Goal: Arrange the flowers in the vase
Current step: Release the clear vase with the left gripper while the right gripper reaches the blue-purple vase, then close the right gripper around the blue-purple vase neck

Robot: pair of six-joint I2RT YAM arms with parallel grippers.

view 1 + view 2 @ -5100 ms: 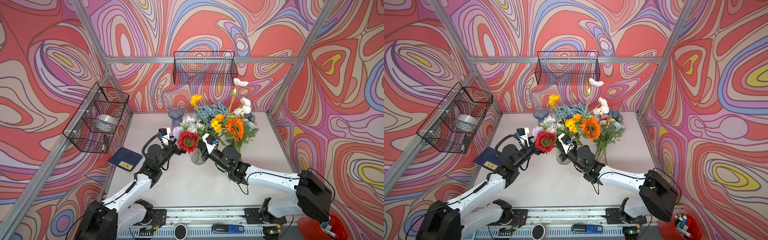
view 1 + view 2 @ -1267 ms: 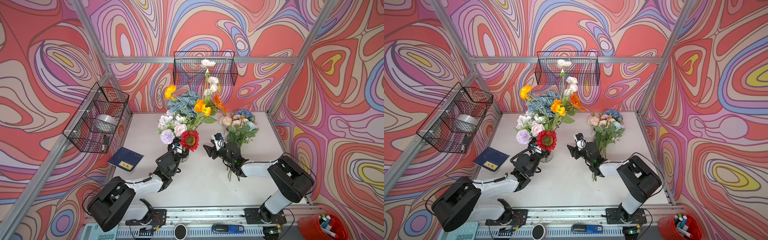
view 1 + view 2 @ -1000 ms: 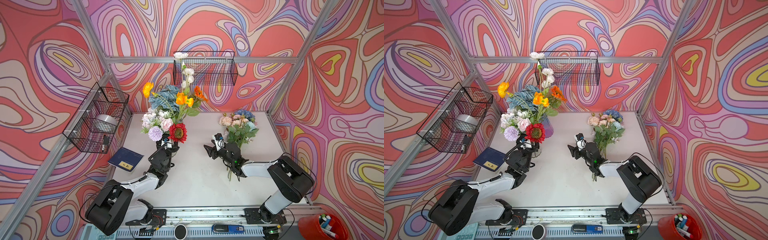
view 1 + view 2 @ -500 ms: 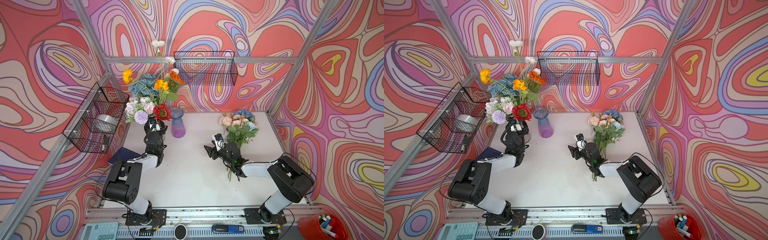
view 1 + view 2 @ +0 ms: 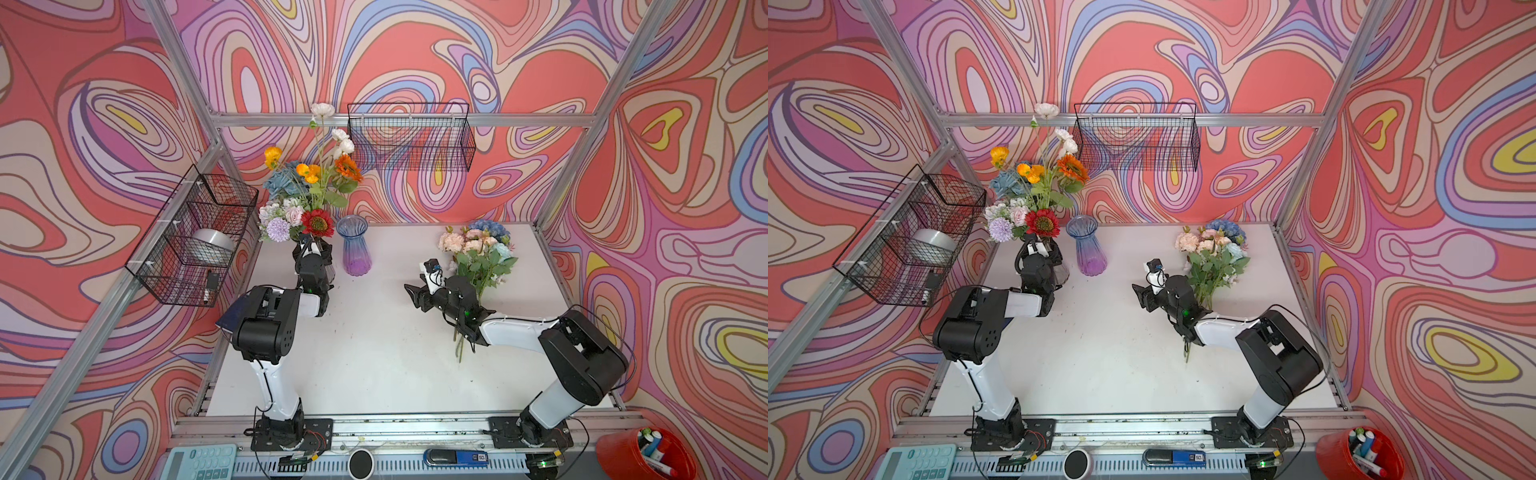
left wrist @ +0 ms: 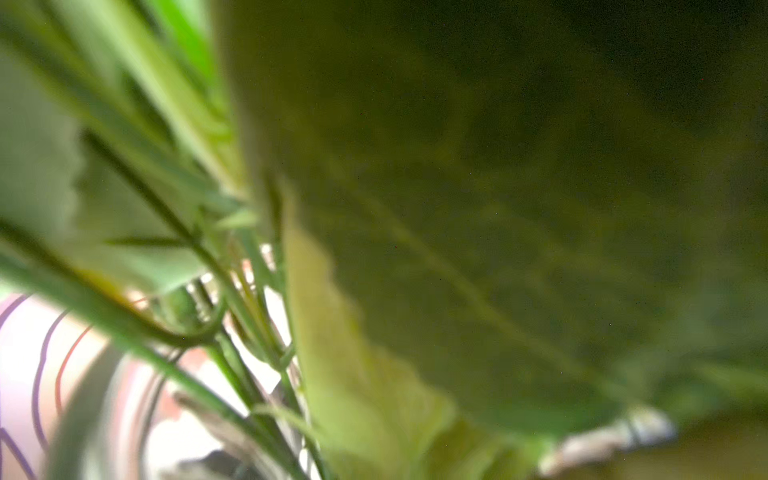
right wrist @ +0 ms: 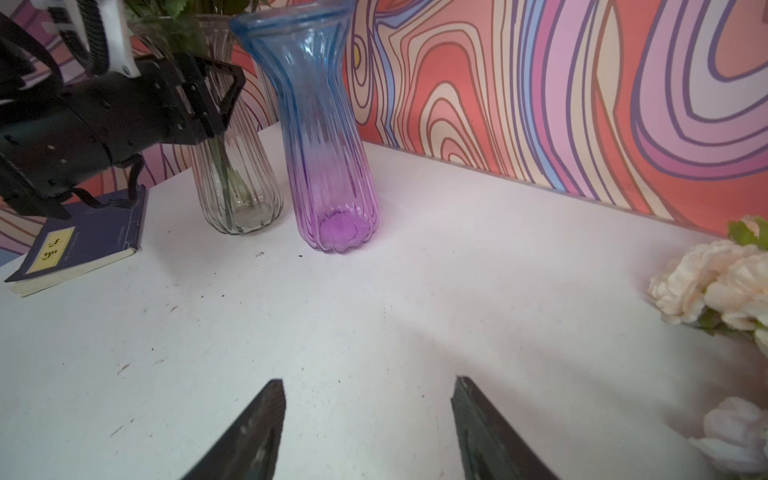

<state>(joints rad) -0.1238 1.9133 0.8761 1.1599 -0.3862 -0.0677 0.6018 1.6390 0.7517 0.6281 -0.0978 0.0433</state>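
Both arms match: white tubular links joined by chunky matte-black housings. The left arm (image 5: 276, 386) has small round holes dotted over its big elbow block (image 5: 967, 332). The right arm (image 5: 515, 332) carries a thin black cable looping round its elbow, and a green light (image 5: 1185, 312) glows near its wrist. Each is bolted to a black base plate (image 5: 291, 432). The right gripper (image 7: 368, 379) has dark fingers (image 7: 257, 432) with finely ribbed faces.

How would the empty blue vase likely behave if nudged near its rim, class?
The blue vase looks tall and slim, so it probably tips rather than slides. Its ribbed glass is likely slippery and breakable. Empty, it is probably light.
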